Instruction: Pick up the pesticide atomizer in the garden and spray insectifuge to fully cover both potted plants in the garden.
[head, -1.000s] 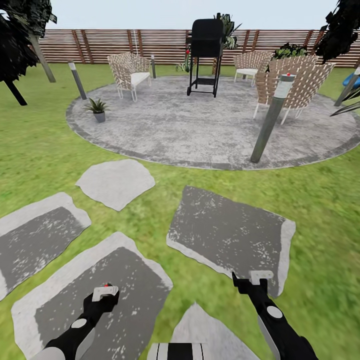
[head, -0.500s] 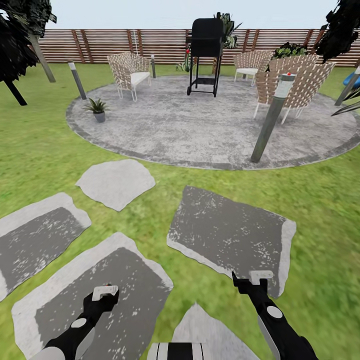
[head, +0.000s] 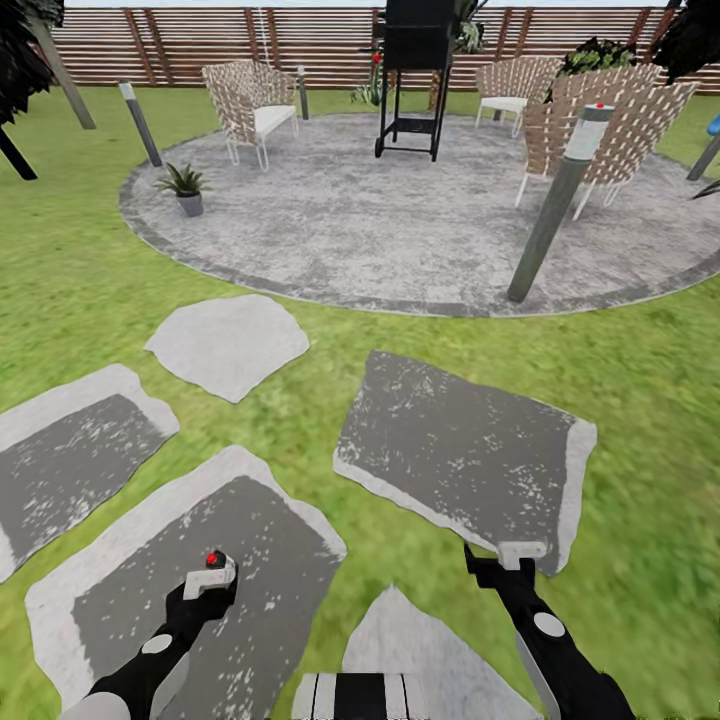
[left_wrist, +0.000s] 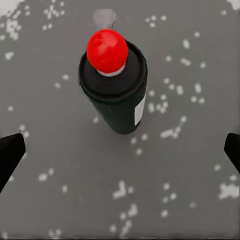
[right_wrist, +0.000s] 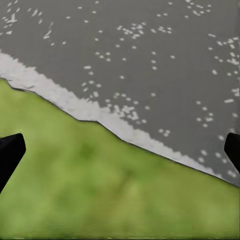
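Left gripper: its two black fingertips sit at opposite edges of the left wrist view, spread wide, with nothing between them. Ahead of them the pesticide atomizer, a slim dark green bottle with a white label patch and a red rounded cap, stands apart from both fingertips on a dark grey speckled stepping stone. In the head view the left gripper hangs low over that same stone, and a red dot marks the bottle just beyond its white tip.

Right gripper: fingertips likewise spread and empty, above the pale edge where a second grey stone meets the green lawn. In the head view it sits at the near edge of that stone.

Beyond lie a round grey paved patio, a small potted plant with pointed green leaves at its left rim, a grey bollard lamp, woven chairs, a black grill and a brown slatted fence.
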